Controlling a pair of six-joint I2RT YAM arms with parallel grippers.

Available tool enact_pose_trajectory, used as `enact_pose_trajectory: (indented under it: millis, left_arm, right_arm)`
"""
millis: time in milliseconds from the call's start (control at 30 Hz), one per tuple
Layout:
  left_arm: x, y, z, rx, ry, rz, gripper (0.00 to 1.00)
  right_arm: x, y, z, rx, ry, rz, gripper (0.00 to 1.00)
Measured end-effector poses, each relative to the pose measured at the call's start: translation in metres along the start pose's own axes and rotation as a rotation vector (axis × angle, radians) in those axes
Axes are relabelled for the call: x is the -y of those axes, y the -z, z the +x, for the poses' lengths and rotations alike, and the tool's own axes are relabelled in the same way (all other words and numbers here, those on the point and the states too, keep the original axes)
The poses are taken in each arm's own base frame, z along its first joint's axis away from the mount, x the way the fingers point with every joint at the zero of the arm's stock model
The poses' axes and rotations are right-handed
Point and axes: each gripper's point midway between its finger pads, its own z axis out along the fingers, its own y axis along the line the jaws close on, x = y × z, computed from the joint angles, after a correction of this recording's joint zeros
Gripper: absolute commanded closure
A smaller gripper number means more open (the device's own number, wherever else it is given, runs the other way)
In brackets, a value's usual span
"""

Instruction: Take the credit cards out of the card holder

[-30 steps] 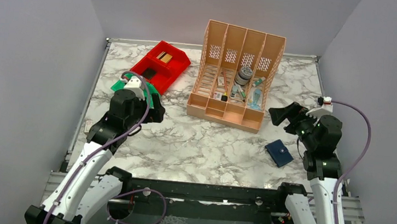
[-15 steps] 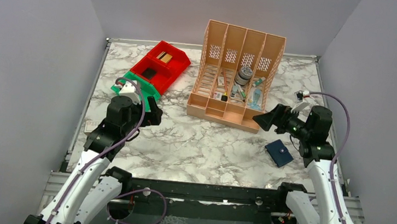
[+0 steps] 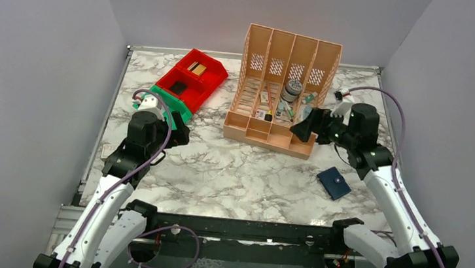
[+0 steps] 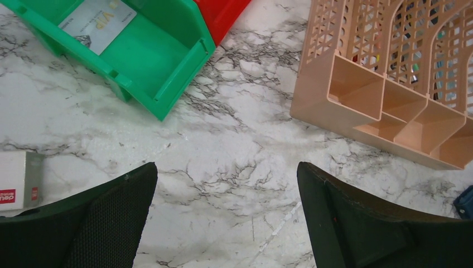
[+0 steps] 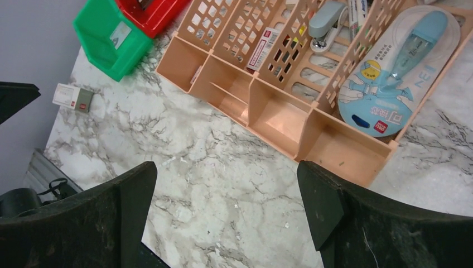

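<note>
- Marble-patterned table top (image 3: pixel 232 166), grey walls on three sides, and both arms hang above it with nothing in their grasp.
- The card holder (image 3: pixel 334 183) lies flat on the marble towards the near right corner, well clear of the peach desk organiser (image 3: pixel 285 92) and closer to the arm bases than either pincer.
- It sits on the right arm's side, so I'd guess that arm is meant to reach it first.
- The right gripper (image 5: pixel 224 166) has its jaws spread wide and empty. It points at the organiser's front compartments, beyond the holder, not over it.
- The left gripper (image 4: pixel 226 166) is just as wide and empty, held over bare marble near the green bin (image 4: pixel 139 50), with a small white box (image 4: pixel 19 173) off to its side.
- Both being open looks to me like readiness: one to pin the holder, the other to draw cards.
- A card (image 4: pixel 95 19) already lies in the green bin, so that may be where cards go.
- The holder itself is a small, flat, dark navy piece, folded shut and skewed to the table edge.
- No cards show at its edges, and a pale speck on the cover is too small to make out.
</note>
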Motion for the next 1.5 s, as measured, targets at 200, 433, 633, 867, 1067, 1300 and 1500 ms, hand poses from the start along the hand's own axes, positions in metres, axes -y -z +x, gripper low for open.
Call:
enact_pose_trajectory:
  millis: [200, 433, 633, 867, 1067, 1300, 1500]
  left_arm:
    - [-0.013, -0.001, -0.007, 0.028, 0.028, -0.052, 0.01]
    - [-0.022, -0.005, -0.006, 0.018, 0.046, -0.087, 0.01]
    - [-0.029, -0.013, 0.002, -0.014, 0.051, -0.116, 0.01]
    - [-0.032, -0.015, 0.003, -0.025, 0.053, -0.128, 0.01]
    - [-0.035, -0.016, 0.003, -0.024, 0.058, -0.140, 0.01]
    - [-0.037, -0.016, 0.002, -0.021, 0.062, -0.145, 0.01]
    - [-0.037, -0.016, 0.002, -0.020, 0.062, -0.144, 0.01]
  right_arm:
    - [0.020, -0.029, -0.007, -0.049, 0.008, 0.171, 0.01]
    - [0.050, -0.053, -0.016, -0.087, -0.006, 0.341, 0.01]
    - [0.054, -0.081, -0.033, -0.096, 0.015, 0.389, 0.01]
    - [0.078, -0.114, -0.019, -0.156, 0.026, 0.480, 0.03]
    - [0.109, -0.134, -0.009, -0.163, 0.026, 0.590, 0.02]
    - [0.152, -0.154, -0.010, -0.139, 0.040, 0.783, 0.01]
    - [0.176, -0.155, -0.014, -0.089, -0.025, 0.870, 0.01]
